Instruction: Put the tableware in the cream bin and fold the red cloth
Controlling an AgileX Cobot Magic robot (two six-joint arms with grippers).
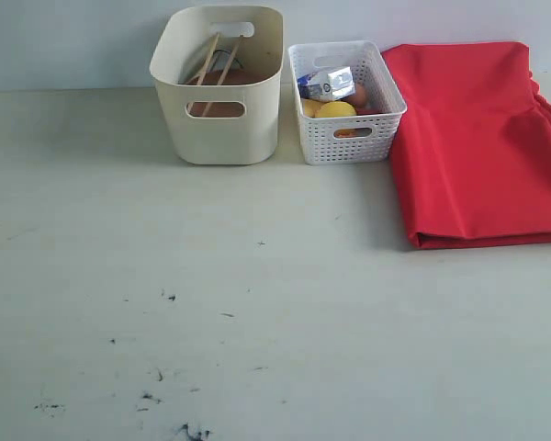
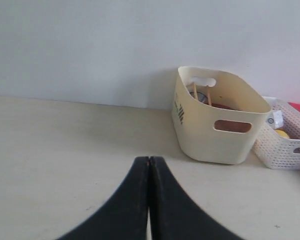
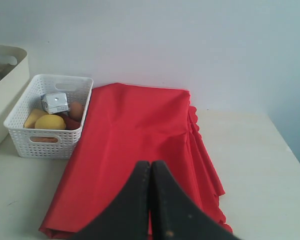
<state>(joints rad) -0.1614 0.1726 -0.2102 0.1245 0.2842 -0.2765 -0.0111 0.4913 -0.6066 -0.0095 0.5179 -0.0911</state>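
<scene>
The cream bin (image 1: 219,87) stands at the back of the table and holds tableware: two chopsticks (image 1: 213,61) lean inside over a brown plate (image 1: 222,107). In the left wrist view the cream bin (image 2: 217,117) sits well ahead of my left gripper (image 2: 149,159), which is shut and empty above bare table. The red cloth (image 1: 477,138) lies folded flat at the back right, scalloped edges stacked along one side. My right gripper (image 3: 150,163) is shut with nothing in it, held up well short of the red cloth (image 3: 140,135). Neither arm shows in the exterior view.
A white lattice basket (image 1: 346,101) stands between the bin and the cloth, holding a milk carton (image 1: 328,84), a lemon (image 1: 336,110) and other food. Dark scuff marks (image 1: 156,397) dot the table's front. A pale wall rises right behind the bin and basket.
</scene>
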